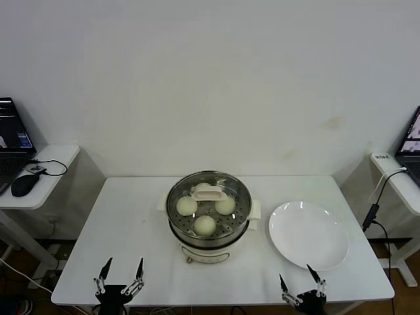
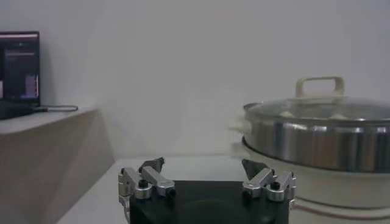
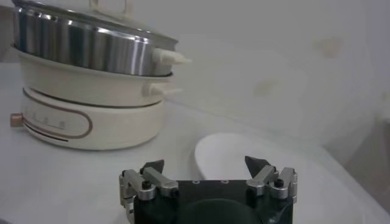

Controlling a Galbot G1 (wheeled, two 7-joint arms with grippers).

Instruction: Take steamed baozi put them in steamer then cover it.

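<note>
The steamer (image 1: 209, 231) stands at the table's middle, a shiny steel pot on a white base. Through the glass cover (image 1: 209, 193) lying on it, with its cream handle at the centre, I see steamed baozi (image 1: 205, 225), three clearly and one partly behind the handle. My left gripper (image 1: 123, 268) hangs open at the table's front left edge, empty. My right gripper (image 1: 300, 275) is open at the front right edge, also empty. The steamer (image 2: 317, 143) and cover (image 2: 320, 106) show in the left wrist view past the left gripper (image 2: 203, 166); the steamer (image 3: 91, 79) also shows beyond the right gripper (image 3: 205, 165).
An empty white plate (image 1: 308, 234) lies right of the steamer, just beyond my right gripper; the plate (image 3: 244, 152) shows in the right wrist view. Side desks hold a laptop and mouse (image 1: 25, 185) at left and a laptop (image 1: 410, 141) with cables at right.
</note>
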